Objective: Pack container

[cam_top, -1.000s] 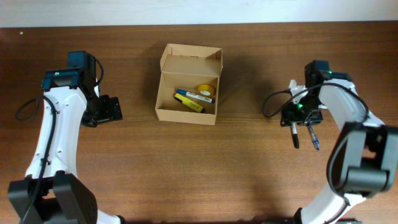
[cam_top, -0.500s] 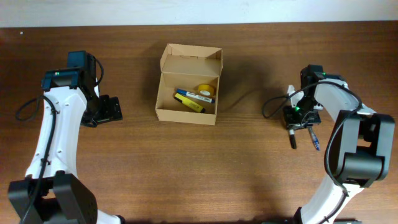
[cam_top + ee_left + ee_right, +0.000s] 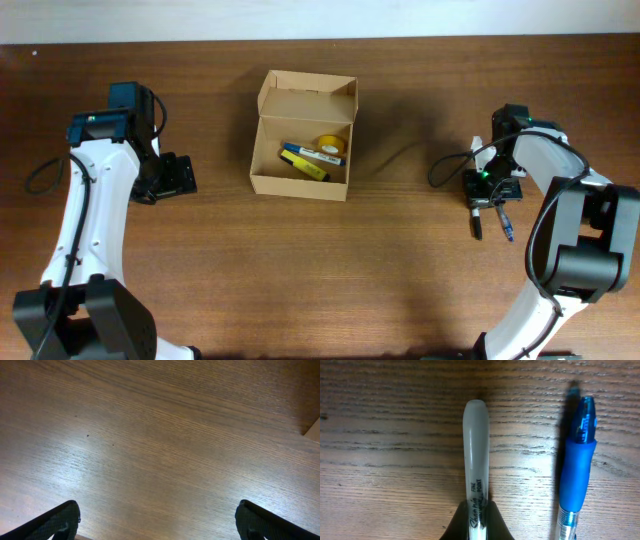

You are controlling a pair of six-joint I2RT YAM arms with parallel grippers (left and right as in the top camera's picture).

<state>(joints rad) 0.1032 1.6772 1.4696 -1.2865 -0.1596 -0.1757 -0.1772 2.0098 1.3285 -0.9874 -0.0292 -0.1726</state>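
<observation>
The right gripper [image 3: 476, 519] is pinched on a grey-capped marker [image 3: 476, 445] just beside a blue pen [image 3: 576, 460] on the table [image 3: 300, 270], the left gripper [image 3: 160, 522] stands spread wide, and the container [image 3: 298, 187], lid open, sits mid-table between the arms, holding packed markers [image 3: 308, 160] and a yellow roll [image 3: 330, 143].

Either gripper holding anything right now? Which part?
Right gripper shut on the gray marker, pinching its barrel at the printed label. Left gripper open, empty. Blue pen beside the marker is not gripped.

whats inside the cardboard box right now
The container holds a yellow roll, likely tape, a blue-ended marker and a yellow marker beside it. Anything under them is covered and cannot be seen from above.
</observation>
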